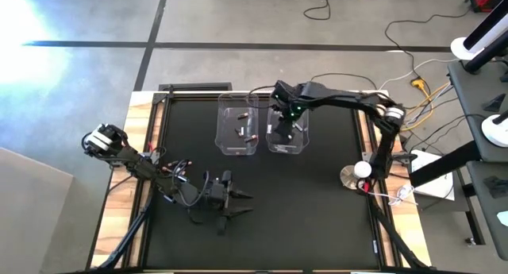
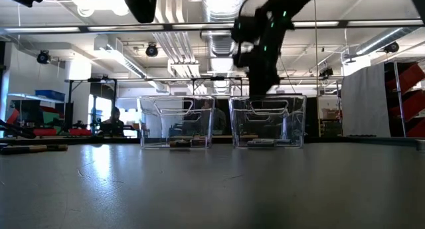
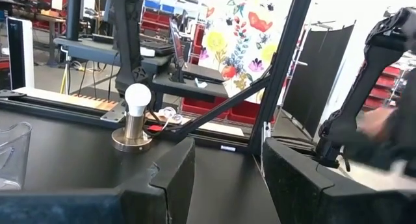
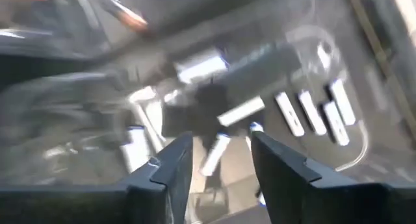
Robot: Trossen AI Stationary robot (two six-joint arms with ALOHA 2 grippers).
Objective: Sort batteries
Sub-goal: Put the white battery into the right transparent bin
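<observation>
Two clear plastic bins stand side by side on the far half of the black table. The left bin (image 1: pixel 238 131) holds dark batteries with red marks (image 1: pixel 248 136). The right bin (image 1: pixel 287 133) holds several silvery-white batteries (image 4: pixel 312 112) lying on its floor. My right gripper (image 1: pixel 284 131) hangs open over the right bin, fingers pointing down into it (image 4: pixel 221 138). One silvery battery (image 4: pixel 214 156) shows under the gap between its fingers, apart from them; the view is blurred. My left gripper (image 1: pixel 240 201) waits open, low over the table's near left part (image 3: pixel 227 146).
A round silver disc with a white ball and a red wire (image 1: pixel 359 175) stands near the table's right edge, also seen in the left wrist view as the disc (image 3: pixel 133 123). Bare black table lies between the bins and the near edge (image 2: pixel 212 189). People sit in the room behind (image 2: pixel 114 120).
</observation>
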